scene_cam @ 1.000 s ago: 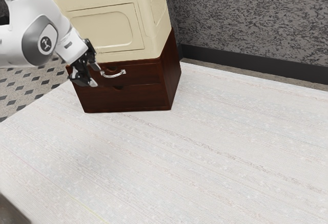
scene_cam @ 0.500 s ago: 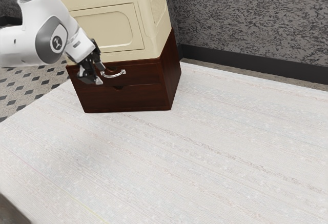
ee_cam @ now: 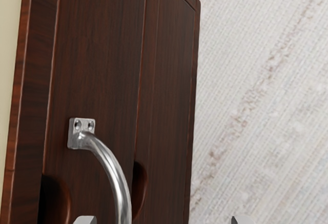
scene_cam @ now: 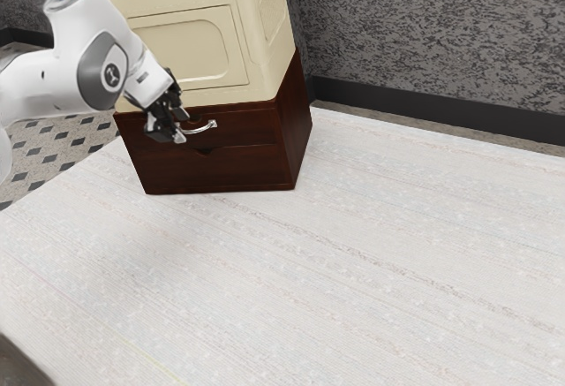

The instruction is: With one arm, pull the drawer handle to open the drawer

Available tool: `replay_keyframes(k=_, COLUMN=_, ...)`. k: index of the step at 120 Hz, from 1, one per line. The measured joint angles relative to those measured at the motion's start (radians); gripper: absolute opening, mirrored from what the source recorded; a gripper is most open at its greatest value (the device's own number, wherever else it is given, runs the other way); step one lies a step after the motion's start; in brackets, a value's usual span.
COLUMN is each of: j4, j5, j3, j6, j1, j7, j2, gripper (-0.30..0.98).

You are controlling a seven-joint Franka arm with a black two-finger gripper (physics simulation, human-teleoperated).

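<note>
The gripper (scene_cam: 182,126) is at the exterior view's left end of the curved silver handle (scene_cam: 201,128), in front of the dark wooden cabinet. It stands open; both fingertips show at the wrist view's lower edge, well apart, with the gripper (ee_cam: 163,220) having part of the handle (ee_cam: 114,170) in the space between them. Neither fingertip is seen pressing on the metal. The upper drawer (scene_cam: 252,124) looks flush with the cabinet front; in the wrist view its front (ee_cam: 97,65) carries the handle's screwed mount.
A cream storage box (scene_cam: 181,50) rests on top of the cabinet. Below the upper drawer is a second drawer front (scene_cam: 238,170). The pale, streaked surface (scene_cam: 335,262) spreads out before the cabinet, and a grey textured wall (scene_cam: 424,41) stands behind.
My hand has moved toward the exterior view's right, from beside the handle to its near end, and the arm has followed. The cabinet and drawers have stayed put.
</note>
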Motion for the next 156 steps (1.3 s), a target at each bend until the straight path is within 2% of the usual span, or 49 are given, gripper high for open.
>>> replay_keyframes(k=92, j4=0.014, j5=-0.015, j3=0.0, j6=0.056, j1=0.025, j7=0.008, j2=0.046, gripper=0.28)
replay_keyframes(k=156, j4=0.007, j5=-0.035, j3=-0.007, j6=0.078, j1=0.028, j7=0.01, j2=0.054, gripper=0.19)
